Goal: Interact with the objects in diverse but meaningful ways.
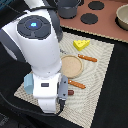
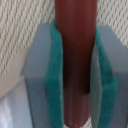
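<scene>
Sausage (image 2: 75, 60) — thin, brown, clamped between the green pads (image 2: 55, 85) of the tool (image 2: 77, 87), low over the woven mat (image 1: 100, 75). Cheese wedge (image 1: 81, 44), an orange-handled utensil (image 1: 87, 58) and a round tan disc (image 1: 71, 65) lie nearby on the mat. Risk — smooth round stick may roll or slide out between the pads if tilted

Behind the arm's white body in the exterior view: part of the light blue cup (image 1: 28, 83) and one end of the lower orange-handled utensil. Cut by the picture's edge: beige bowl (image 1: 123, 17) and dark pot (image 1: 68, 7). Close and blurred in the wrist view, one end out of frame: the red-brown rod (image 2: 75, 60).
</scene>
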Robot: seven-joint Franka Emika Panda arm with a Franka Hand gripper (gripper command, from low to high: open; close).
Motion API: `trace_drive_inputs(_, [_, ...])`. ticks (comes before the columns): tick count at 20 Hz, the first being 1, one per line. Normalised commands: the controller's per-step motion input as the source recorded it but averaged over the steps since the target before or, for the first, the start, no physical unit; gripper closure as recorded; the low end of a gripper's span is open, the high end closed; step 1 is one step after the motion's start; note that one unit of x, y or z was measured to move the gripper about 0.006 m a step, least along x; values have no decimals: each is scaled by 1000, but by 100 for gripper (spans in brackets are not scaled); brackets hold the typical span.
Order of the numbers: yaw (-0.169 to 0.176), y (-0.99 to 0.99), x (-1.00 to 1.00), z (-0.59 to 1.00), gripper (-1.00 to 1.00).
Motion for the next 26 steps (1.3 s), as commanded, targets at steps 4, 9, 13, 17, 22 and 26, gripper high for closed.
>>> trace_drive_inputs(4, [-1, 93, -314, 1000, 100])
trace_drive_inputs(9, [0, 299, -488, 743, 100])
trace_drive_inputs(13, [0, 450, -601, 469, 100])
trace_drive_inputs(17, [0, 588, -706, 277, 100])
trace_drive_inputs(22, [0, 697, -588, 41, 100])
trace_drive_inputs(26, [0, 796, -446, 0, 100])
